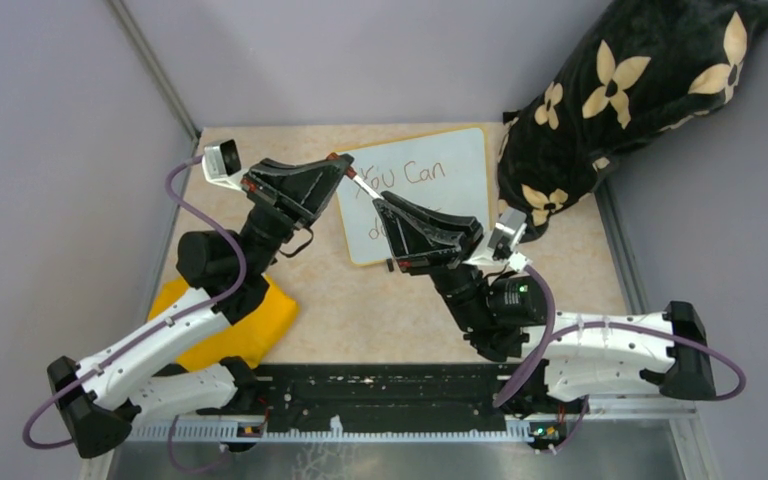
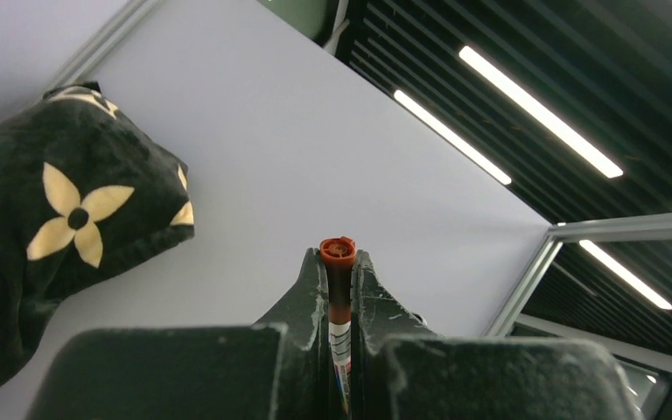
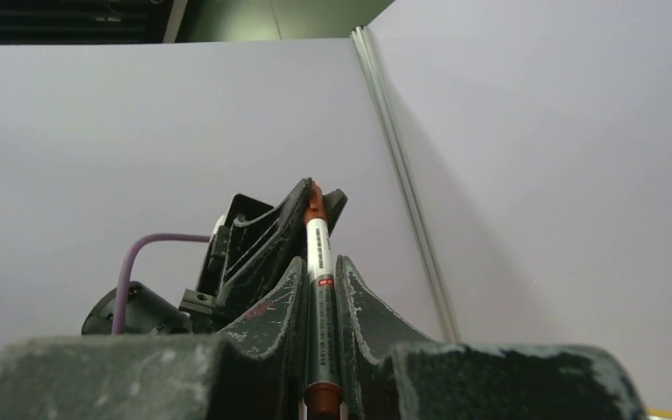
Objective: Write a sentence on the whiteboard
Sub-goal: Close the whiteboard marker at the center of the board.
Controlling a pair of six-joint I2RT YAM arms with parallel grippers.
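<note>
The whiteboard (image 1: 455,150) lies flat at the back of the table, with a thin yellow frame. Of the sentence (image 1: 405,178), "You Can" shows on the top line. The second line starts with "d" and is mostly hidden under my right arm. A white marker (image 1: 357,181) with red-brown ends spans between both grippers above the board's left part. My left gripper (image 1: 340,160) is shut on its capped end (image 2: 339,252). My right gripper (image 1: 378,200) is shut on the marker's barrel (image 3: 318,262). In the right wrist view the left gripper (image 3: 311,197) sits at the marker's far end.
A black pillow with cream flowers (image 1: 620,90) leans at the board's right edge and also shows as the pillow (image 2: 61,219) in the left wrist view. A yellow cloth (image 1: 250,320) lies under the left arm. Grey walls enclose the table on the left, back and right.
</note>
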